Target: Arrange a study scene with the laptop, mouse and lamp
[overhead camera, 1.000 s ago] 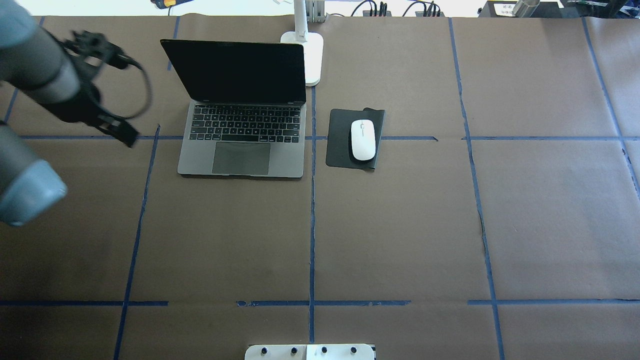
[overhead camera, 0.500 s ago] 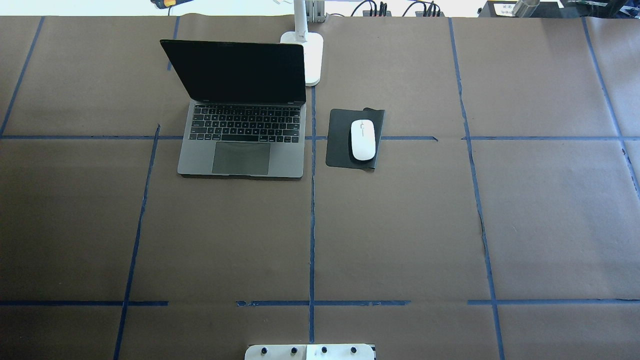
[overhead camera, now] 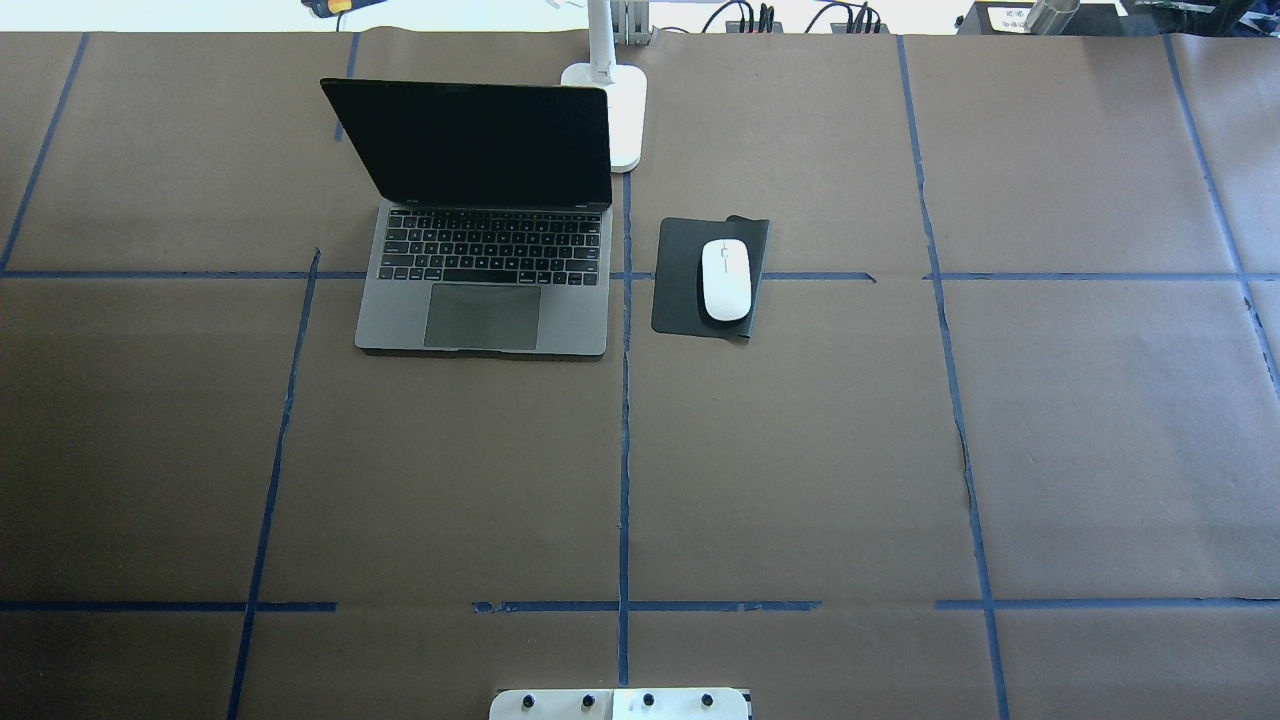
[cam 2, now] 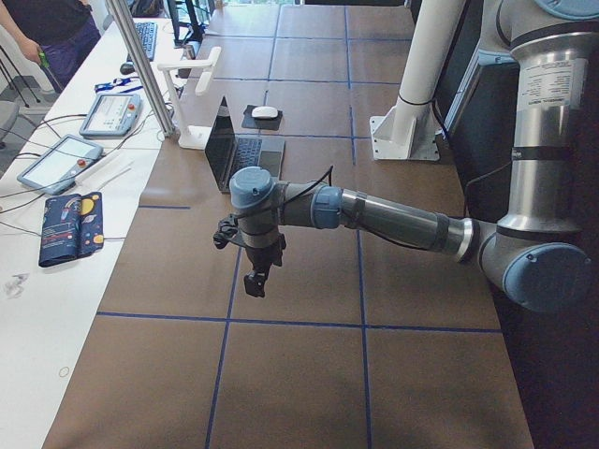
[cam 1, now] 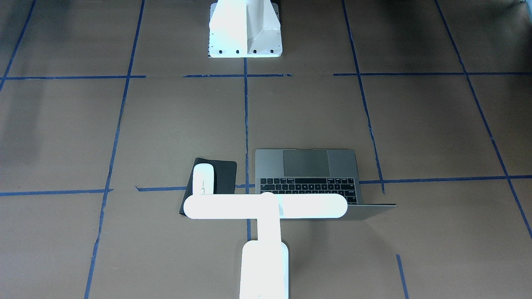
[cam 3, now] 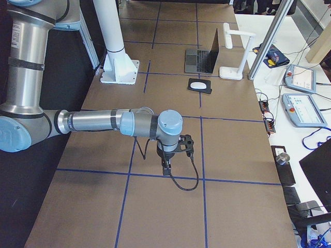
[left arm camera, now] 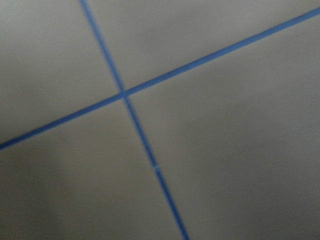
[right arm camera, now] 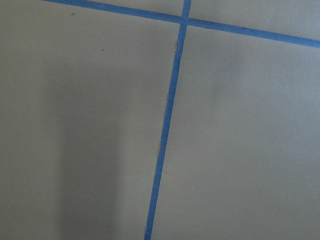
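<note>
The dark-grey laptop (overhead camera: 482,290) stands open at the table's far left-centre, screen black; it also shows in the front-facing view (cam 1: 307,170). The white mouse (overhead camera: 725,280) lies on a black pad to its right. The white lamp's base (overhead camera: 622,110) stands behind the laptop; its bar head (cam 1: 266,206) hangs over the laptop's hinge and the pad. My left gripper (cam 2: 254,283) hovers over bare table, far from them. My right gripper (cam 3: 167,168) likewise. Both show only in side views, so I cannot tell if they are open. Wrist views show only paper and tape.
The black mouse pad (overhead camera: 680,275) lies under the mouse. The white bolted pedestal (cam 1: 245,29) stands at the robot's side of the table. A side bench with pendant tablets (cam 3: 300,77) runs along the far edge, with a person (cam 2: 51,23) beside it.
One second ago my left arm reached in at the overhead view's left edge. It has drawn back out of that view. Laptop, mouse and lamp have not moved.
</note>
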